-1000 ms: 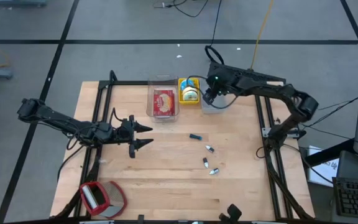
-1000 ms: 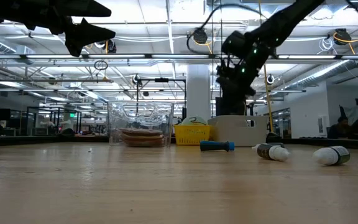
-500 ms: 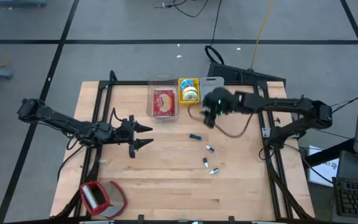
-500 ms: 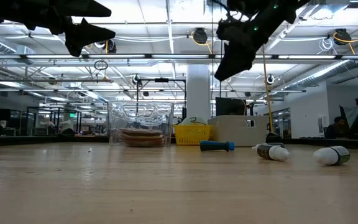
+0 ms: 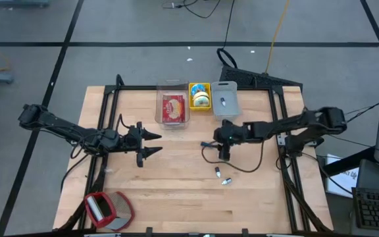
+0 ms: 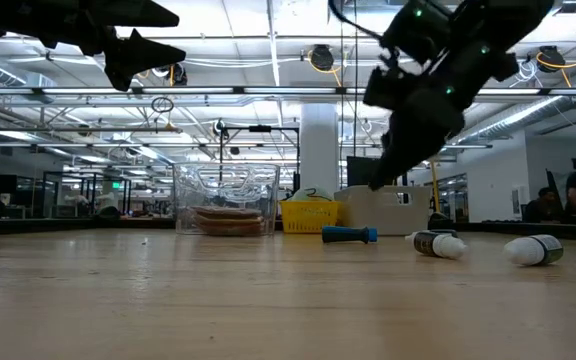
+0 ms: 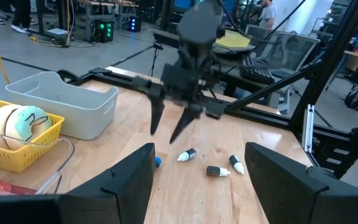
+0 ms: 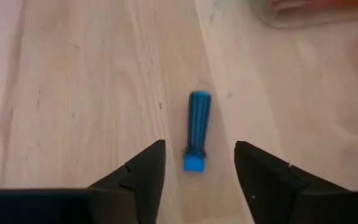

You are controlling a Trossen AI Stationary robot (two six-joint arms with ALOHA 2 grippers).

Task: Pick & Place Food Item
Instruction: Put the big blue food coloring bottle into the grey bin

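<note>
High view: the right gripper [image 5: 224,153] hung over mid-tabletop [image 5: 176,191], w/ the blue item [image 5: 207,144] just beside it, apparently lined up for a pick. The left gripper [image 5: 151,144] waited near the left side, fingers spread, holding nothing. At the far edge sat a clear container [image 5: 172,107] w/ a red pack, a yellow basket [image 5: 200,96] and a grey bin [image 5: 224,99], probably the drop point. Small bottles [image 5: 222,174] lay nearer the front; a red object [image 5: 107,209] sat at the front-left corner.

Low view: the right arm hung above the blue item [image 6: 349,234], clear of the tabletop; its fingertips were hard to make out against the dark body.

Left wrist view: the right gripper [image 7: 174,124] pointed down, fingers apart, empty, above the blue item [image 7: 157,161], which showed only as a sliver behind the left arm's own finger.

Right wrist view: the blue item [image 8: 197,130] lay between the parted fingers [image 8: 138,174], untouched. Whether it was food could not be told.
</note>
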